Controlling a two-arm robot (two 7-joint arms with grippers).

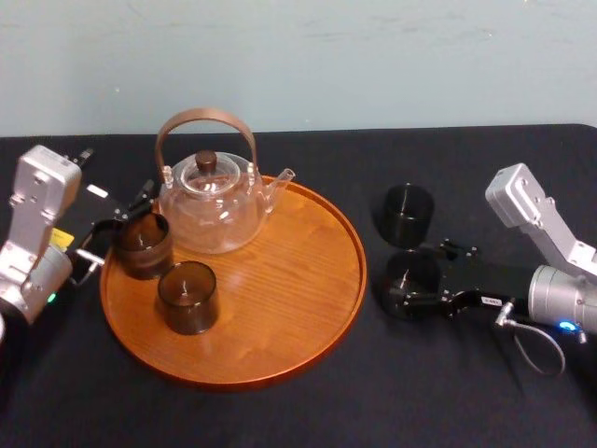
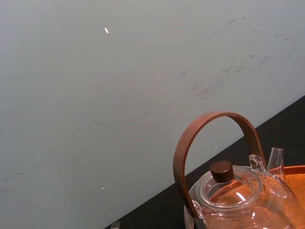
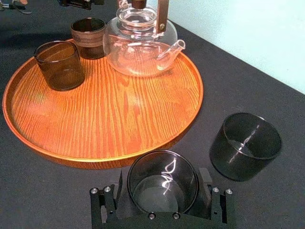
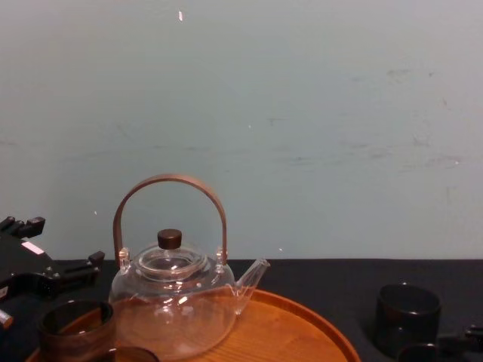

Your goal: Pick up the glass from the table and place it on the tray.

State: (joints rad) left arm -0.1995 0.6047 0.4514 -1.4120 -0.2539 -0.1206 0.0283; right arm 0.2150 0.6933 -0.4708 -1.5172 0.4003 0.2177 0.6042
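We see the left gripper (image 1: pixel 119 231) at the tray's (image 1: pixel 280 313) left rim, beside a dark cup (image 1: pixel 142 245); it is fully open. The teapot (image 1: pixel 210 201) and a second cup (image 1: pixel 187 297) stand on the tray. On the right gripper (image 3: pixel 162 187), the fingers (image 3: pixel 206 186) are open with the glass (image 3: pixel 162 174) between them, one per side. It stands upright on the counter (image 1: pixel 280 415), long axis vertical, mouth up, just off the tray's right rim. A spare glass (image 3: pixel 245 145) stands just beyond the fingers, apart from them.
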